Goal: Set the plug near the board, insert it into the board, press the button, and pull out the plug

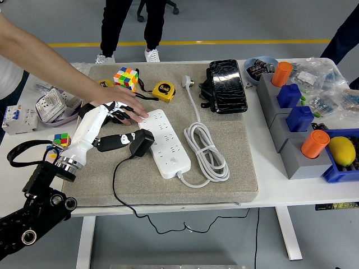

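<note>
The left hand (112, 124), white-shelled on a black arm that enters from the near left corner, reaches over the grey mat (224, 185). Only its thumb touches the black plug adapter (141, 142), which lies on the mat touching the left edge of the white power strip (166, 142). The adapter's thin black cord (116, 185) runs toward the near edge of the mat and drops over the table edge. A person's hand (124, 101), reaching in from the far left, rests palm down beneath the robot's fingers and touches the far end of the strip.

The strip lies diagonally on the mat, with its own white cable (206, 151) coiled just to its right and its white plug (189, 83) at the far side. Beyond the strip sit a yellow tape measure (163, 91) and a Rubik's cube (126, 78). A black pouch (227, 85) lies at the far right of the mat.

On the right of the table stand grey blocks (291, 148) bearing orange and blue pieces, and a lemon (342, 150) sits in a blue bin.
</note>
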